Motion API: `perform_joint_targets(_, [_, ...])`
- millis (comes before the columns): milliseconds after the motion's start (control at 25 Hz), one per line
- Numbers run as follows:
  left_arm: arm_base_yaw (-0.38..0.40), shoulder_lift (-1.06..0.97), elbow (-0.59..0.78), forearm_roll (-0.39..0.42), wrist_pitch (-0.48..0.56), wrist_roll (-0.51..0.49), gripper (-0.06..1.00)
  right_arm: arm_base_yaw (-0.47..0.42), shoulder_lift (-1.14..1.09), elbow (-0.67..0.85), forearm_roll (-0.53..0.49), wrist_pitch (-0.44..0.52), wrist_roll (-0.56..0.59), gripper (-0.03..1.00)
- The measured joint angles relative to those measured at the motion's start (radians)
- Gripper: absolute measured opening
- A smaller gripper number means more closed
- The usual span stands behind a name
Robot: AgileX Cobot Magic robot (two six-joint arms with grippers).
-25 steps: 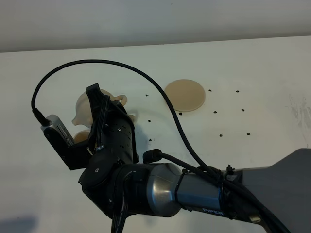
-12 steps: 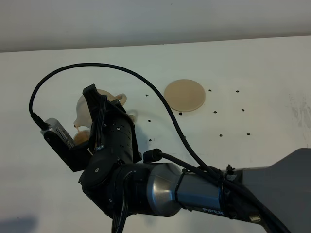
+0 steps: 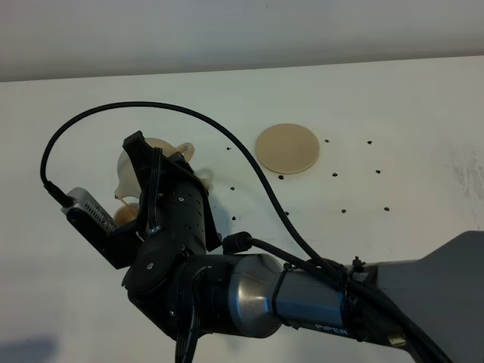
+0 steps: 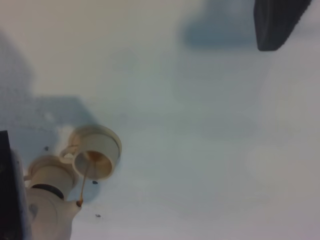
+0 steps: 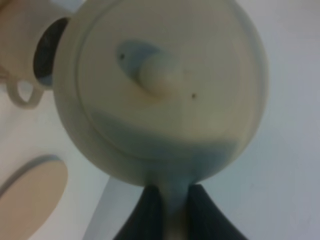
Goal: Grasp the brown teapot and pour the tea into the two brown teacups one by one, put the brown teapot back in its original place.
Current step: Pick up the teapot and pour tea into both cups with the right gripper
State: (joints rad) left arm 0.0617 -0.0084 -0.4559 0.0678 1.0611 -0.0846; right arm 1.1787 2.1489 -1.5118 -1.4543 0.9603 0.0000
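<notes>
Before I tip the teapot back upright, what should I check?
1. Grip: right jaws closed on the brown teapot handle: ok.
2. Tea stream lands inside the teacup being filled: ok.
3. Lid seated on the pot: ok.
4. That cup's fill level: cannot tell.
5. Other teacup, filled or not: cannot tell.
6. Coaster bare for the return: ok.
</notes>
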Motion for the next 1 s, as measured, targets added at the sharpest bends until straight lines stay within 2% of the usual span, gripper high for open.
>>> perform_joint_targets(480, [0.000, 0.000, 0.000, 0.000, 0.000, 0.000, 0.43, 0.000, 0.000, 0.000, -0.029, 0.000, 0.000, 0.10])
perform_joint_targets(1000, [0.000, 0.000, 0.000, 0.000, 0.000, 0.000, 0.43, 0.000, 0.000, 0.000, -0.033, -0.004, -0.054, 0.10])
